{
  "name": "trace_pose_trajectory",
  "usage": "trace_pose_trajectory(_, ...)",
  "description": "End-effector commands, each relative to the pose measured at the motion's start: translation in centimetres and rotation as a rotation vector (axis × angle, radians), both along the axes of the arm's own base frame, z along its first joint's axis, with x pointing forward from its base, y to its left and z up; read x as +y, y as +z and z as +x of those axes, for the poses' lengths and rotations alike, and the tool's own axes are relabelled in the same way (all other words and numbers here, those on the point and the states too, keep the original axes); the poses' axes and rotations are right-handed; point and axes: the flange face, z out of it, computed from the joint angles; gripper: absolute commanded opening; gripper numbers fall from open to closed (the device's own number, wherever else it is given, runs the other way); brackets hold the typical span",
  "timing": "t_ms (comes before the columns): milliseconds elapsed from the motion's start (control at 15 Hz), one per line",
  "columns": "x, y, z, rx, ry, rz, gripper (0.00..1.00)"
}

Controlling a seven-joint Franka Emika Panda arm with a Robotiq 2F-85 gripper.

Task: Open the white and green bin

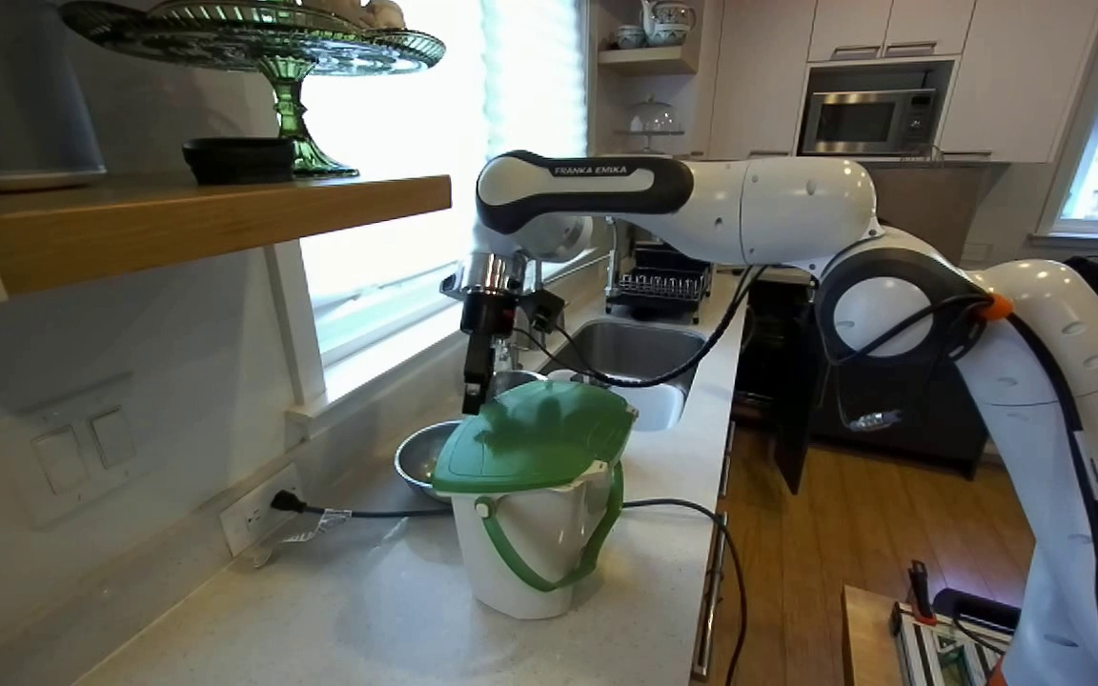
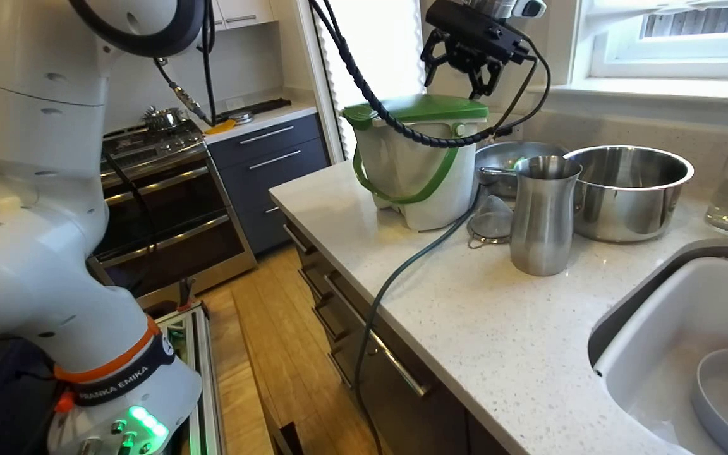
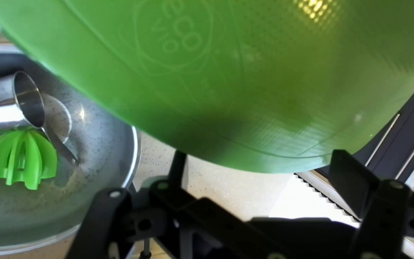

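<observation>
You have the gripper (image 2: 452,90) at the edge of the lid (image 1: 549,429), its fingers spread wide with nothing held (contact with the lid cannot be confirmed). The white and green bin (image 1: 539,524) stands upright on the counter (image 1: 320,610), lid down, handle (image 2: 424,194) hanging. In an exterior view, a metal bowl (image 1: 420,443) sits just beside it, far left.

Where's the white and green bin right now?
Lower middle of an exterior view: the white and green bin stands on the countertop, right of the wall outlet, with the shallow metal bowl behind it at left.
</observation>
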Motion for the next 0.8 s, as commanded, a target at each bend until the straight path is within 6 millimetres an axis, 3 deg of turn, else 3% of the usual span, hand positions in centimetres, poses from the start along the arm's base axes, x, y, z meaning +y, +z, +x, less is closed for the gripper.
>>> trace_pose_trajectory(0, -0.6, 0.2, 0.25, 0.094, -0.04, 0.047, 1.0)
trace_pose_trajectory(533, -0.53, 0.86, 0.56, 0.157, -0.07, 0.164, 1.0)
trace_pose_trajectory(733, -1.16, 0.86, 0.92, 0.132, -0.082, 0.102, 1.0)
